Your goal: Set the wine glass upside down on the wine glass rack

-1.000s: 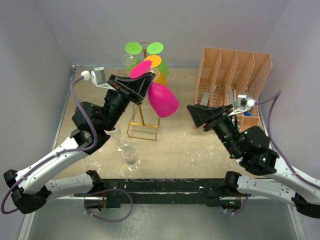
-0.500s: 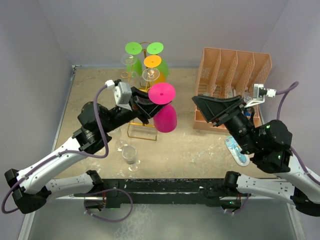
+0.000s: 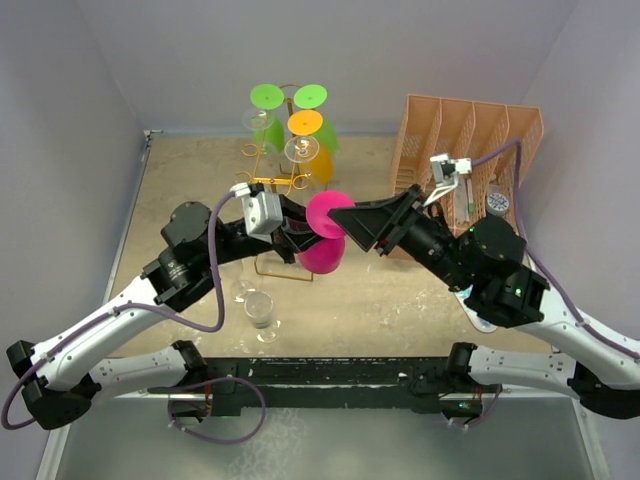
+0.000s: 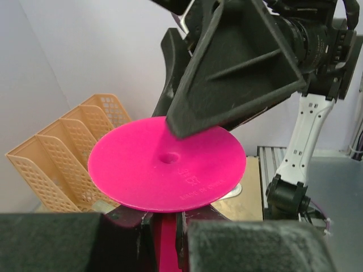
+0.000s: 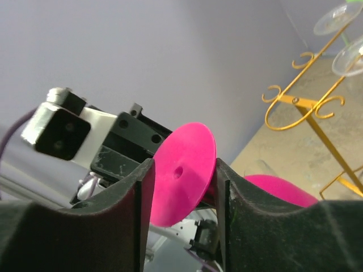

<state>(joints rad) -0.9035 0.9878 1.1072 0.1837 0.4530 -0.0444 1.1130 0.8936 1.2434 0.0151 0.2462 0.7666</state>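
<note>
While the left gripper (image 3: pixel 300 232) is clamped narrow on the stem of the pink wine glass (image 3: pixel 325 228), the glass sits inverted over the middle of the bench (image 3: pixel 380 300): foot disc up, bowl down, slightly tilted; not on the wine glass rack (image 3: pixel 272 181), just in front of it on the near side.

Right gripper (image 3: pixel 350 218) comes in from the right with jaws apart; in the right wrist view its fingers (image 5: pixel 85 226) frame the pink foot, gap on both sides, nothing gripped; left wrist view shows one right finger tip over the far rim of the foot; contact or not, cannot tell.

Rack stands upright toward the far edge, left of centre; hanging on it upside down are two green-footed glasses (image 3: pixel 267 96), an orange-footed glass (image 3: pixel 306 122) and two clear-footed glasses (image 3: pixel 300 148).

Peach organizer (image 3: pixel 470 130) at the far right corner; clear glass (image 3: pixel 259 310) upright near the near edge, left of centre, well apart from the grippers.
</note>
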